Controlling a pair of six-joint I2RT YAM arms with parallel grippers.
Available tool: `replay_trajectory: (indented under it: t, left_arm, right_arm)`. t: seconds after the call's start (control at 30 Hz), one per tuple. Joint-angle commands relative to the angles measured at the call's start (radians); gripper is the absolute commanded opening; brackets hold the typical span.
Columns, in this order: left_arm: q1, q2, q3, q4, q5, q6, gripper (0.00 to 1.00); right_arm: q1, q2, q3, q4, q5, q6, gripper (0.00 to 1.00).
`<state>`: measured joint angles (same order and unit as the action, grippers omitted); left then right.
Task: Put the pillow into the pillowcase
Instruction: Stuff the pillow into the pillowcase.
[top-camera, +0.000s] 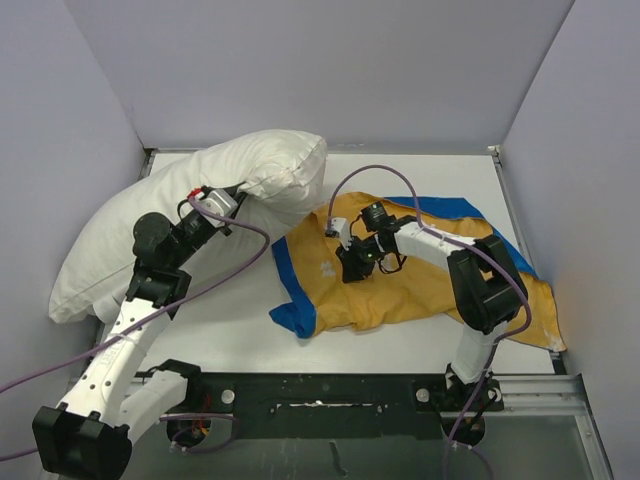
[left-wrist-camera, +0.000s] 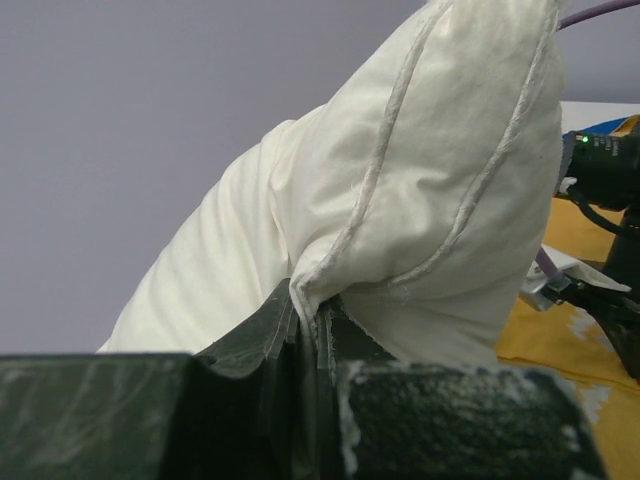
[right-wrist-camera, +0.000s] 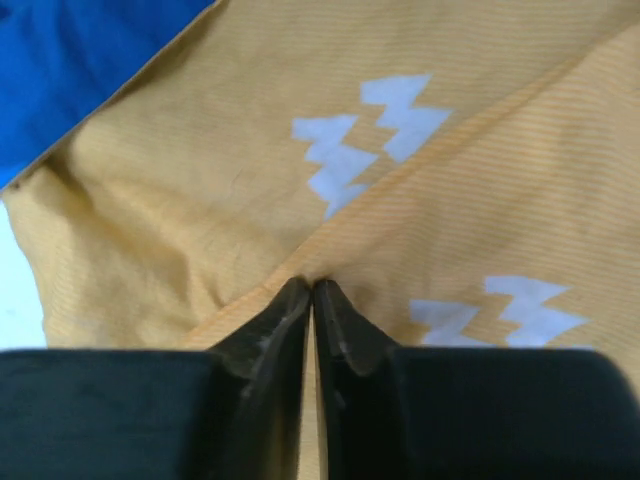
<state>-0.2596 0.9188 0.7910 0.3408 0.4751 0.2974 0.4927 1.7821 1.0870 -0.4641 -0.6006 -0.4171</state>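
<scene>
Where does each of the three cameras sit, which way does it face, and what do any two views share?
Top: high behind the bases, looking down on the table; left arm and right arm show, pillow left, pillowcase right.
Left wrist: on the left arm, looking along the left gripper, shut on the pillow's corner.
Right wrist: on the right arm, looking down past the right gripper, shut on a yellow pillowcase fold.
Shared: top and left wrist show the pillow; all three show the pillowcase.
</scene>
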Motion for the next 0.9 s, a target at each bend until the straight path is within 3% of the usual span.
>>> replay_trajectory:
  t: [0.0,0.1,0.27,0.43,0.53,0.67,0.73,0.8,0.87]
  left_arm:
    - [0.023,-0.071,0.028,0.165,-0.065,0.0,0.0]
    - [0.026,-0.082,0.024,0.165,-0.075,0.008,0.0]
    - [0.032,-0.089,0.016,0.174,-0.077,0.009,0.0]
    - [0.039,-0.09,0.012,0.182,-0.082,0.007,0.0]
    - [0.04,-0.093,0.007,0.182,-0.092,0.015,0.0]
    - [0.046,-0.101,0.007,0.183,-0.094,0.01,0.0]
    - [0.054,-0.101,0.007,0.193,-0.09,-0.003,0.0]
    - [0.061,-0.101,0.004,0.203,-0.085,-0.019,0.0]
    - [0.065,-0.102,0.002,0.207,-0.082,-0.026,0.0]
  right_arm:
    - [-0.002,0.062,0.185,-0.071,-0.001,0.048,0.0]
    - [-0.054,0.074,0.311,-0.077,0.004,0.069,0.0]
    - [-0.17,0.086,0.524,0.053,0.119,0.095,0.0]
    - [-0.218,0.186,0.613,0.123,0.286,0.061,0.01]
    - [-0.246,0.199,0.592,0.117,0.312,0.051,0.18]
    - [-0.269,0.031,0.44,0.194,0.31,-0.01,0.59]
    - [-0.281,-0.062,0.385,0.169,0.182,-0.061,0.7]
    - [-0.29,-0.152,0.323,0.095,-0.143,-0.14,0.74]
    - [-0.266,-0.201,0.299,-0.119,-0.451,-0.373,0.79]
